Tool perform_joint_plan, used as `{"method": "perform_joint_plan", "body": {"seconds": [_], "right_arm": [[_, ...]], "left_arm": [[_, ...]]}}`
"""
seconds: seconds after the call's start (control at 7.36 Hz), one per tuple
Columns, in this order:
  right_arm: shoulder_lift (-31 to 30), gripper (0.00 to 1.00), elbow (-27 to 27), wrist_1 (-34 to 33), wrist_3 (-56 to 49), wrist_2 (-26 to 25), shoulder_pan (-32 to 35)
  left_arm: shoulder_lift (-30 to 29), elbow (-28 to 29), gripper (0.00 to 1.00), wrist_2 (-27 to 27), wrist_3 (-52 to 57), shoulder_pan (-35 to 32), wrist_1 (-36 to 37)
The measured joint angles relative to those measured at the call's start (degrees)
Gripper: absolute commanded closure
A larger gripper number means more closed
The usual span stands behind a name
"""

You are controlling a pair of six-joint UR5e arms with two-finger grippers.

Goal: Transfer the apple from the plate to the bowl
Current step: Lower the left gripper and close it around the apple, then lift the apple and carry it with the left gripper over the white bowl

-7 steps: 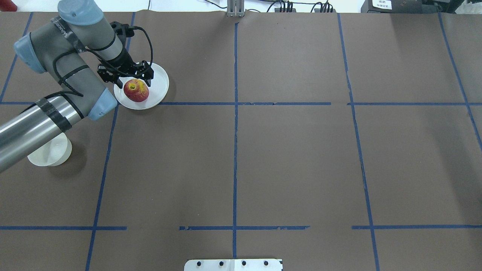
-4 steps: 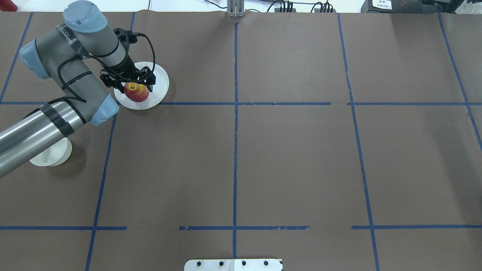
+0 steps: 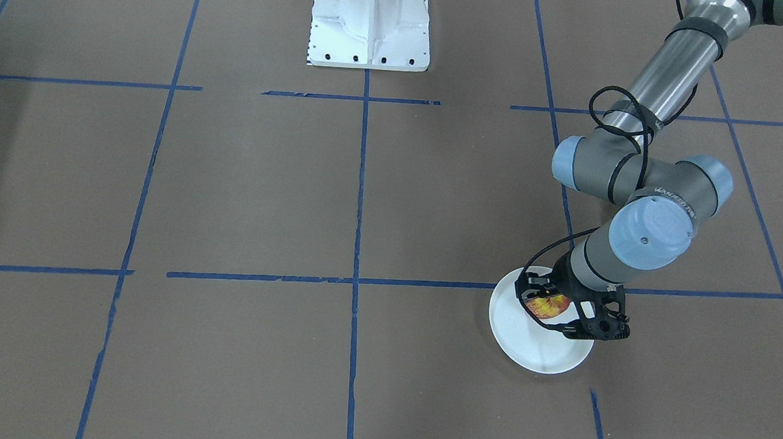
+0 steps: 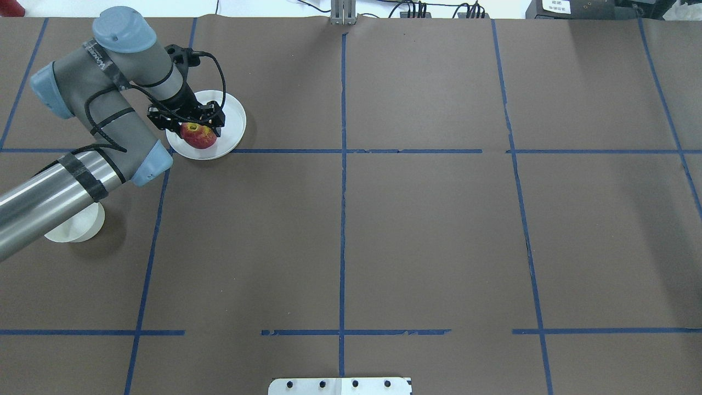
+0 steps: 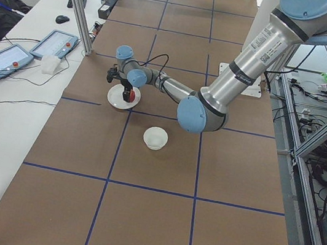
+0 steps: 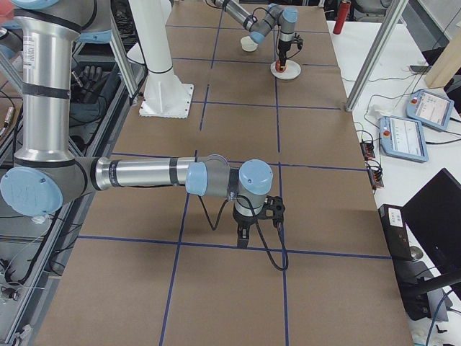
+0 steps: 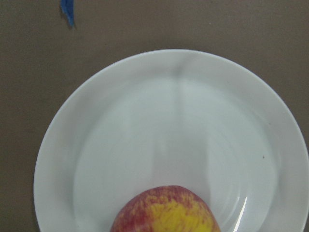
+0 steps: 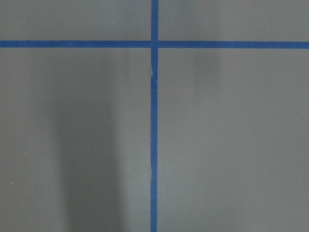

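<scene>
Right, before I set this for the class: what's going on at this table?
The left claw is down around the apple, which sits on the plate. There is a gap beside the apple, so the claw looks open and is not yet gripping. The bowl stands empty nearer the robot, partly under the left arm. The right claw hangs over bare table far off, taking no part.

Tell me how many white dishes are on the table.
2. The plate, holding the apple, lies on the robot's left; the bowl sits nearer the robot, partly under the left arm.
</scene>
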Motion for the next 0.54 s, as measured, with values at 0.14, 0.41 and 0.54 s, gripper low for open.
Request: {"method": "perform_joint_plan", "body": {"seconds": [0.14, 0.41, 0.54], "right_arm": [[0.0, 0.00, 0.0, 0.0, 0.0, 0.0, 0.0], [0.0, 0.00, 0.0, 0.0, 0.0, 0.0, 0.0], [0.0, 0.00, 0.0, 0.0, 0.0, 0.0, 0.0]], "left_arm": [[0.0, 0.0, 1.00, 0.0, 0.0, -0.1, 0.0], [1.8, -4.5, 1.00, -0.1, 0.4, -3.3, 0.8], [4.9, -10.3, 1.00, -0.3, 0.6, -5.0, 2.3]]}}
